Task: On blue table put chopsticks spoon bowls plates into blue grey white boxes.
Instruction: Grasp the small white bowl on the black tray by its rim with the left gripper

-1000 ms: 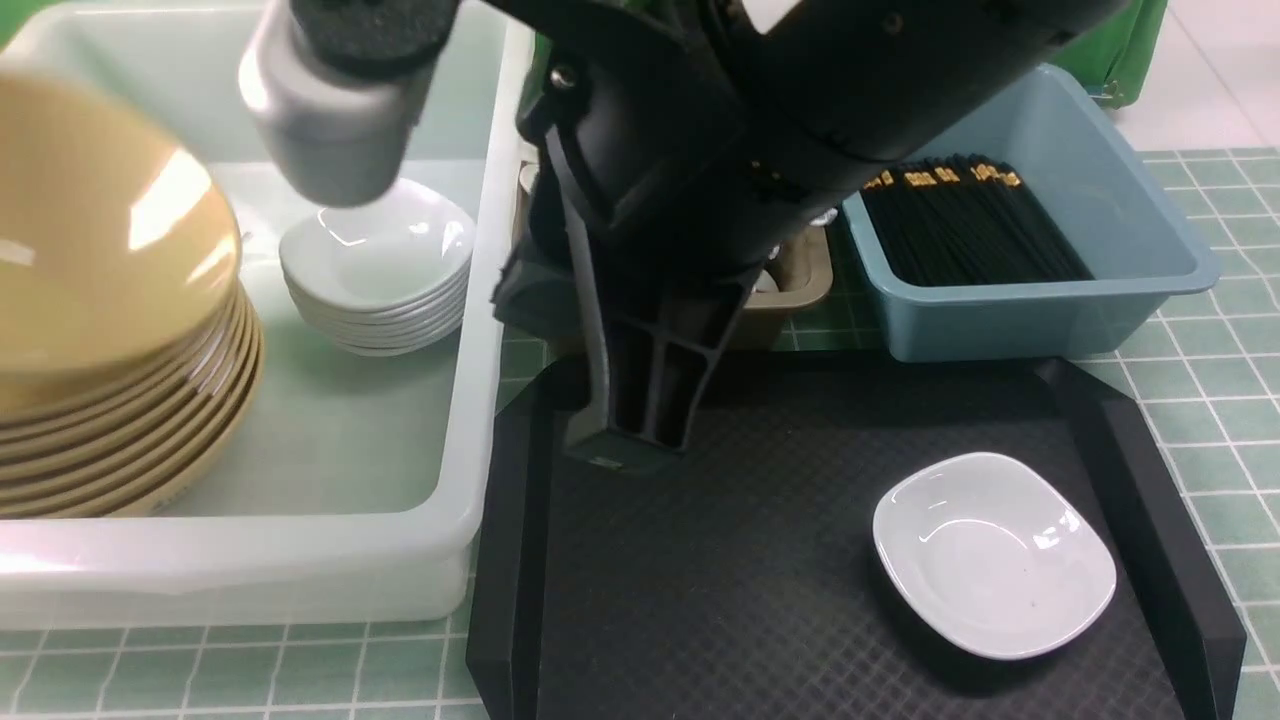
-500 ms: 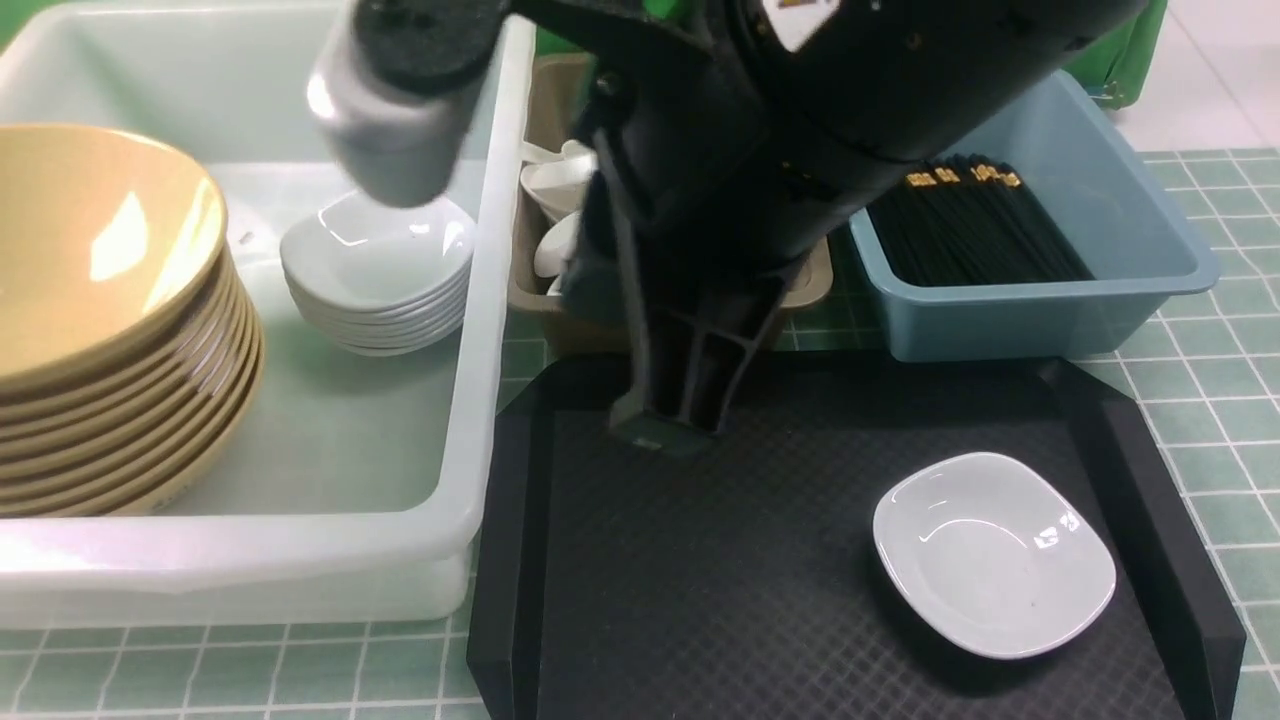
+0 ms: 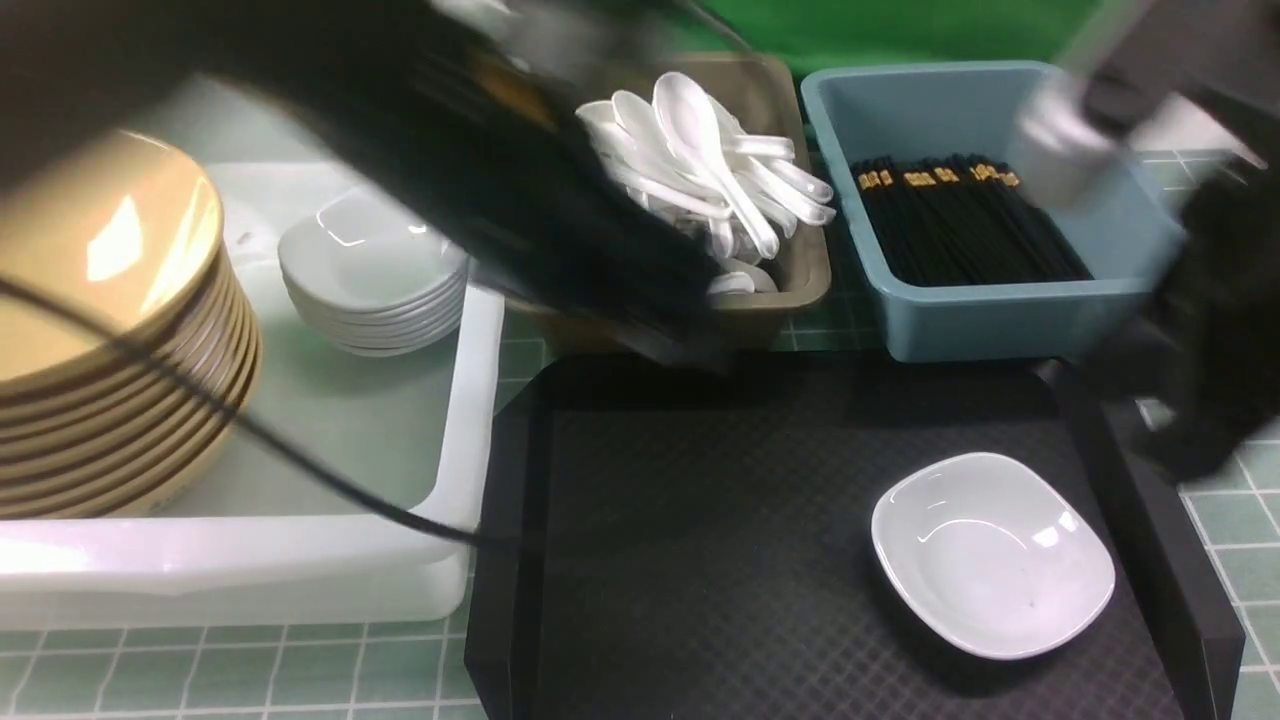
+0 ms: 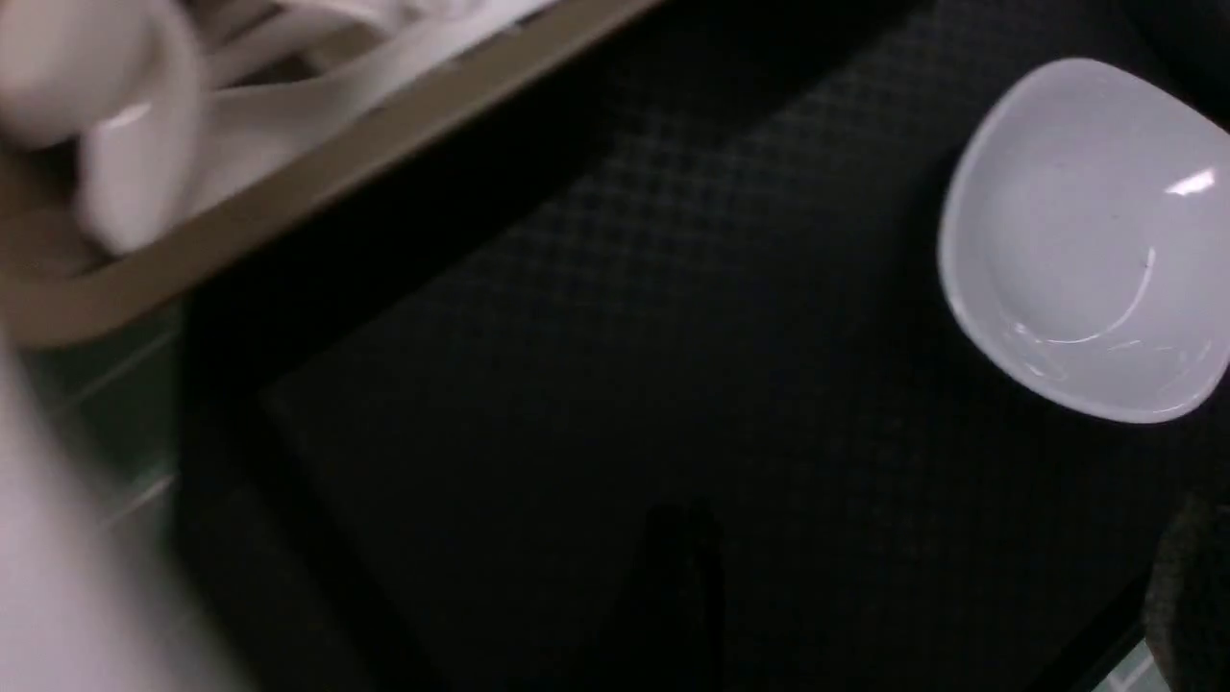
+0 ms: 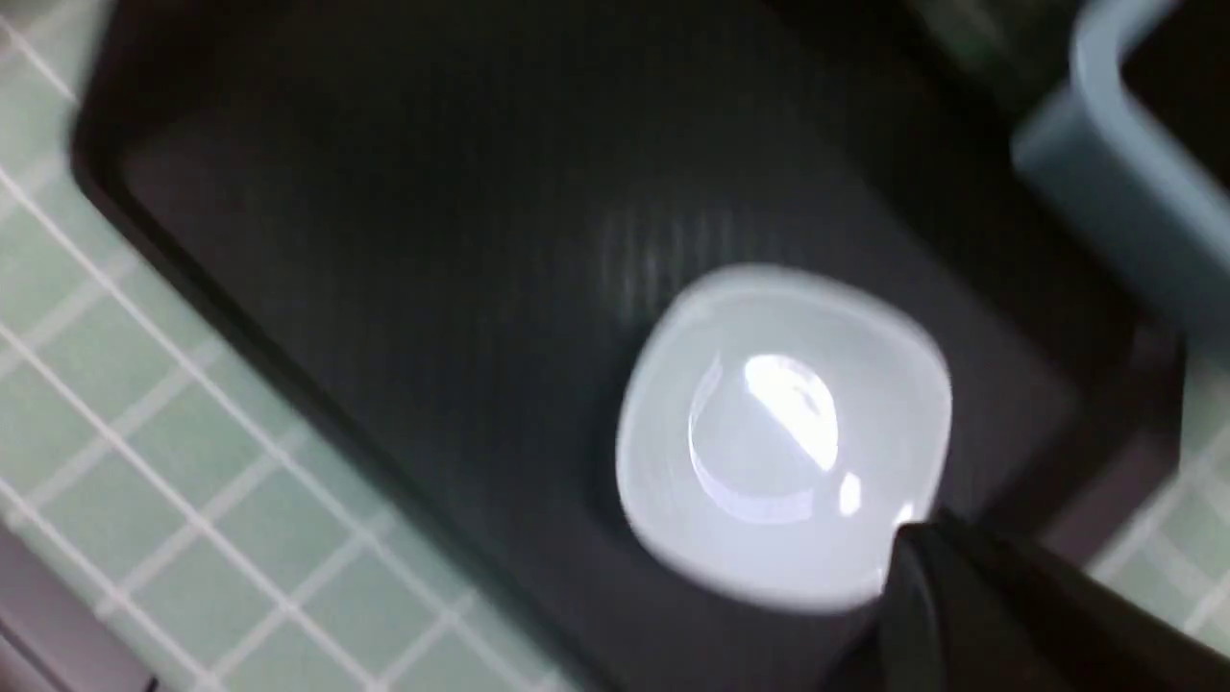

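Front view, from where I stand: the counter (image 3: pixel 200 670) carries three boxes in a row along the back and a black tray (image 3: pixel 700 520) in front of them. The big white box (image 3: pixel 250 560) on the left holds the tan bowls (image 3: pixel 110 300), stacked in a tall pile against its left side. A shorter stack of white plates (image 3: pixel 375 270) sits just beside them in the same box. The grey-brown box (image 3: pixel 790 285) in the middle is heaped with white spoons (image 3: pixel 700 150). The blue box (image 3: pixel 980 320) on the right holds the black chopsticks (image 3: pixel 960 230), lying side by side with their gold bands toward the far wall. One lone plate (image 3: pixel 992 555) rests on the tray's right half, well apart from both arms' blur.

The left arm (image 3: pixel 480 180) crosses above the white box as a dark smear. The left pincer (image 3: pixel 690 345) ends near the grey-brown box's front wall, and I cannot tell how its jaws stand. In the right wrist view the right pincer (image 5: pixel 913 557) has its jaws together and empty, its tip showing at the lone plate's rim.
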`<state>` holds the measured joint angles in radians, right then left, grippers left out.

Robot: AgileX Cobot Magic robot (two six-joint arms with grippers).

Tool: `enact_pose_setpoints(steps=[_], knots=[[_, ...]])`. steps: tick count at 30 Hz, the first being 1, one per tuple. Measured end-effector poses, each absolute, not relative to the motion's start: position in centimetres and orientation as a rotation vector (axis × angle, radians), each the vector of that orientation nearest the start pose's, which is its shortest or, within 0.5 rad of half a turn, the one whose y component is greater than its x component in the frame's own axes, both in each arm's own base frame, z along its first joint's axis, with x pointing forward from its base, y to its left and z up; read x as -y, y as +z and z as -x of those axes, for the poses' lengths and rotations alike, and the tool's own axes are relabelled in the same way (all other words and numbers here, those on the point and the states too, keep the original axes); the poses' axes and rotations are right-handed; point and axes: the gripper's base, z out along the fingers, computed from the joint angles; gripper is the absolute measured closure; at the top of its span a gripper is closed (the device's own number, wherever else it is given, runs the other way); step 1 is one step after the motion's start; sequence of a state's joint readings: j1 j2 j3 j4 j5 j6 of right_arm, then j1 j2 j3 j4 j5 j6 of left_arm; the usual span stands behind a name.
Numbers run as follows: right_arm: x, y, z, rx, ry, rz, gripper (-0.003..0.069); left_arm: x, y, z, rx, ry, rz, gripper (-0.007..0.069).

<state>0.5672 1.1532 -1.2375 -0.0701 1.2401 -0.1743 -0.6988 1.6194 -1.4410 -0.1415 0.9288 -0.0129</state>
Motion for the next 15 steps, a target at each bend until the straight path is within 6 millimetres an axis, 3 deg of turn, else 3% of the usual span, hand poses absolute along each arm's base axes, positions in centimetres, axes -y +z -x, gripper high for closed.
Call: enact_pose_setpoints(steps=[1,3,5,6,13,15], knots=[[-9.7,37.3,-17.4,-2.491,0.028,0.92,0.0621,25.4,30.6,-26.6,-2.515,-0.445,-0.854,0.0063],[-9.0,36.8,-16.9,-2.509,0.02,0.896,0.0621,26.8,29.3,-26.9,-2.521,-0.459,-0.869,0.0063],[-7.4,35.8,-15.7,-2.54,0.005,0.843,0.0621,29.9,25.9,-27.6,-2.547,-0.494,-0.89,0.0063],[-7.4,35.7,-15.7,-2.545,0.004,0.84,0.0621,30.1,25.7,-27.8,-2.547,-0.498,-0.886,0.0063],[-6.1,34.8,-13.9,-2.537,0.003,0.806,0.0621,34.8,18.5,-29.9,-2.629,-0.59,-0.879,0.01],[-6.1,34.8,-13.9,-2.534,0.003,0.805,0.0621,35.3,17.7,-30.0,-2.637,-0.599,-0.883,0.0123]])
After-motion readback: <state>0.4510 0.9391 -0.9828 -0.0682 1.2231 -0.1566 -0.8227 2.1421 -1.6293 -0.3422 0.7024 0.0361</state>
